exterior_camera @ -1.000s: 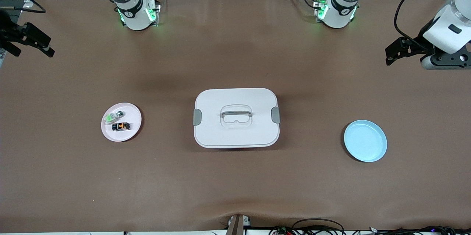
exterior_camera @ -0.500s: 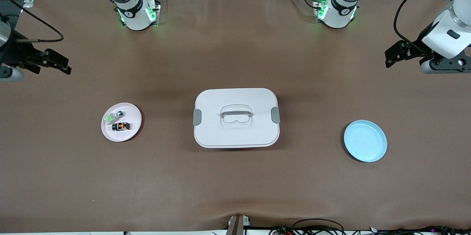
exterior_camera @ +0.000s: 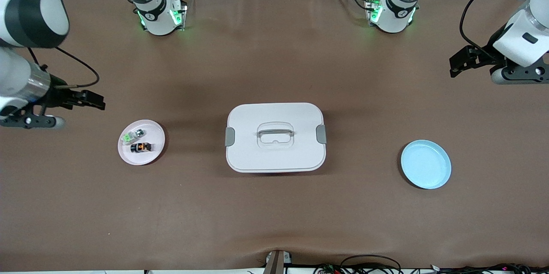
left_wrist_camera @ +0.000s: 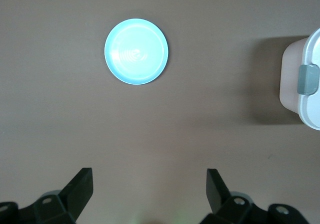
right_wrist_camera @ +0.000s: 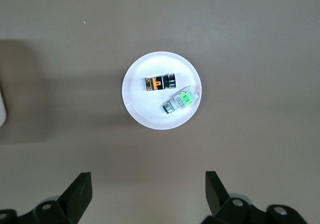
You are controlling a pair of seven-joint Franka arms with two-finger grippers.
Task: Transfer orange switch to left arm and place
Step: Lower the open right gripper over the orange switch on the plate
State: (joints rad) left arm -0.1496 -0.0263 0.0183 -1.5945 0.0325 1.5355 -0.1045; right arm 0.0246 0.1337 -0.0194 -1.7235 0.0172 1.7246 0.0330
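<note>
Brown tabletop (exterior_camera: 274, 222) carries three containers. Largest: the white box (exterior_camera: 275, 137), lid on, grey clips at both ends, set mid-table between the two plates, well apart from both tools. Next: blue plate (exterior_camera: 426, 164), nothing in it, toward the left arm's end of the table; left tool (exterior_camera: 456, 64) hangs in the air near that end, fingers spread wide, holding nothing, the plate nearer the front camera than the spot it is over. In the left wrist view the blue plate (left_wrist_camera: 136, 51) lies well ahead of the fingertips. Pink plate (exterior_camera: 141, 142), toward the right arm's end, holds two small parts: the orange switch (exterior_camera: 140, 147) and, just beside it, a green-and-silver switch (exterior_camera: 132, 136). Right tool (exterior_camera: 92, 101) hovers near that plate, off its rim, fingers spread wide, gripping nothing. Right wrist view shows the orange switch (right_wrist_camera: 160, 82) lying on its side on the plate.
</note>
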